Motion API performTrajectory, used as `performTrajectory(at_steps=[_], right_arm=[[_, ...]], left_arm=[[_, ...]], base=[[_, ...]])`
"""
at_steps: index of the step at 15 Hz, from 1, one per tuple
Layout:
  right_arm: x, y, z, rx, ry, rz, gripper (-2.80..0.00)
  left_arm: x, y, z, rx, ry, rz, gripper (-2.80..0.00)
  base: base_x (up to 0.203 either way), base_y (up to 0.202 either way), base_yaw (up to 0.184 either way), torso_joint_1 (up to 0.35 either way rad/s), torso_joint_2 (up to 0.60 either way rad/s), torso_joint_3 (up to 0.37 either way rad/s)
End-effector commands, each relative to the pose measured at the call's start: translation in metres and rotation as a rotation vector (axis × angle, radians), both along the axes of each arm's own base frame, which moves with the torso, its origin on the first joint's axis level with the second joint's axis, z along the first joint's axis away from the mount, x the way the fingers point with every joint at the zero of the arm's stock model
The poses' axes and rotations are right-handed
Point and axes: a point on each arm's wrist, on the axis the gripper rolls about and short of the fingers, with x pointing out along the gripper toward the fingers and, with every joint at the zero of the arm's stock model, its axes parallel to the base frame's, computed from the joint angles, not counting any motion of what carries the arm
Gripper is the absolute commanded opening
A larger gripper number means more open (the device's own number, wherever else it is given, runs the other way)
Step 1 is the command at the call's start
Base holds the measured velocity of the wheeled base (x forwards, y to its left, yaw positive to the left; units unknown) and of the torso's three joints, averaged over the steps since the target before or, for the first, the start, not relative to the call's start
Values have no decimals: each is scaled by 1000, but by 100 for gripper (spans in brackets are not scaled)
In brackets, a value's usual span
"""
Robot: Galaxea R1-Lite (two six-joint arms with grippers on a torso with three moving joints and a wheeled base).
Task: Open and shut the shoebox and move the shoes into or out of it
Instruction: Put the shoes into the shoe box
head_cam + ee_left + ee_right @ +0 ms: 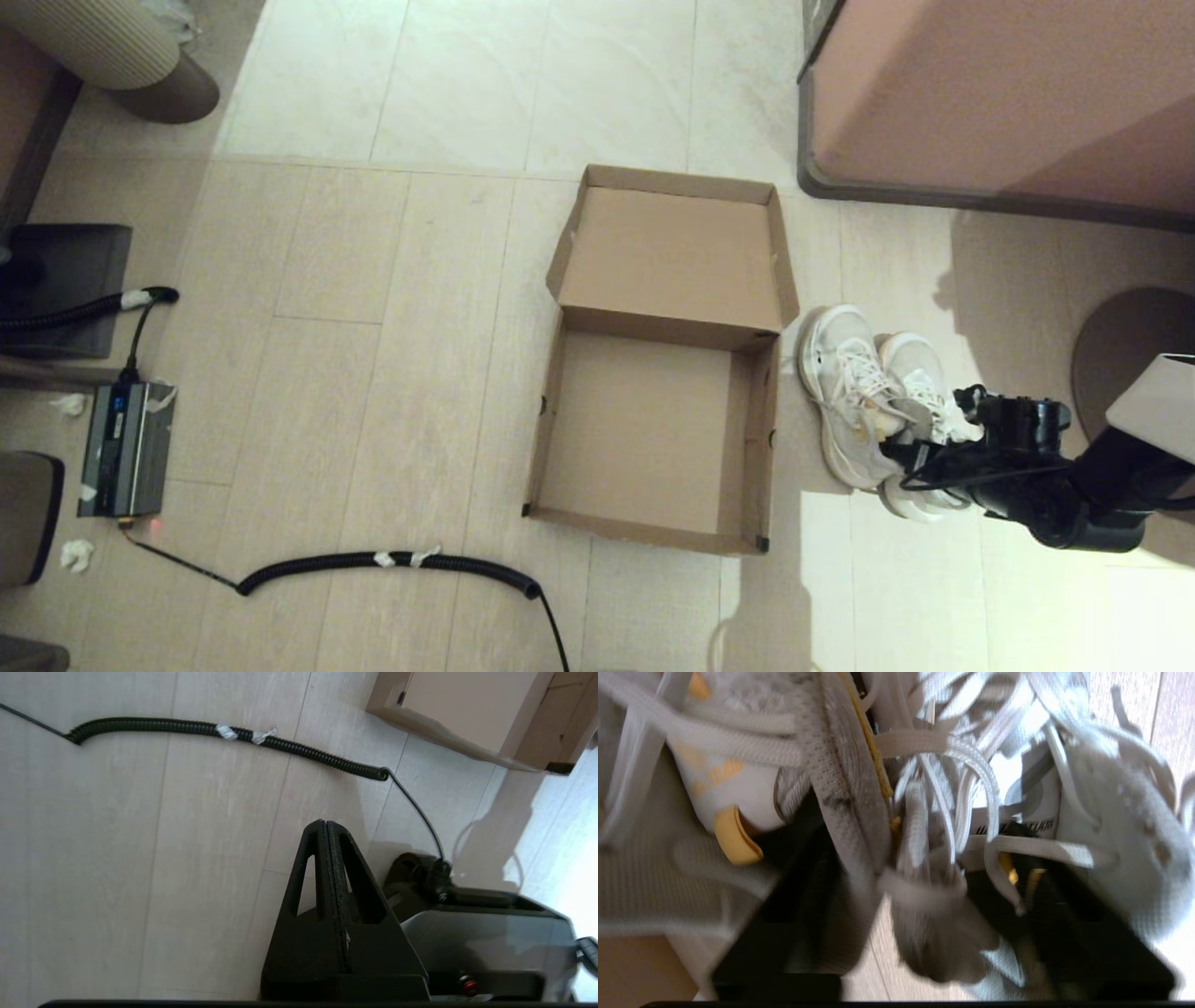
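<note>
Nearest the robot, low in head view, a black coiled cable (392, 562) runs across the wood-look floor (373, 392) w/ white tape bits on it. The left wrist view shows the same cable (233, 735). Left gripper (327, 828) is moving high up beside the robot base, out of head view; its two black fingers are pressed flat together w/ nothing btwn them, pointing toward the cable and the box's near corner (556, 767).

Right gripper (901, 448) reaches in from the right side and sits at the heel end of the shoes (864, 401). In the right wrist view its fingers (803, 896) are spread apart, one down inside each sneaker's opening, so the two adjoining inner collars and a tangle of laces (934, 812) lie btwn them. Can't tell if it's actually squeezing yet, but the gap is wide.

The pair of off-white sneakers stands on the floor just right of the shoebox (653, 439), side by side, toes pointing away from the robot, near the box wall but outside it.

Shoebox is at center, lid (672, 252) flipped fully back on the far side, inside bare brown card. Black tape shows on the near right corner.

Left side: a small grey device (126, 448) w/ a red light, cable plugged in. Far right: big pinkish-brown furniture block (999, 93). Far left: a ribbed beige object (112, 47).
</note>
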Motion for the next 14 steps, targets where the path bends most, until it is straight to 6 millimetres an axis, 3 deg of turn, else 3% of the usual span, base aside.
performTrajectory(at_steps=[1,4,9,14], right_arm=[[5,0,-2,-1,-10,2,-280],[5,0,0,-4,-12,0,-280],[-3,1,12,-10,-27,-1,-280],[-18,4,51,-17,-59,3,-280]], left_arm=[[-15,1,-4,1,-109,11,-280],[-29,1,-5,71,-253,15,-280],[-34,1,-7,122,-231,21,-280],[-39,1,-12,170,-370,11,-280]], base=[[0,0,0,0,0,0],[0,0,0,0,0,0],[0,0,0,0,0,0],[0,0,0,0,0,0]])
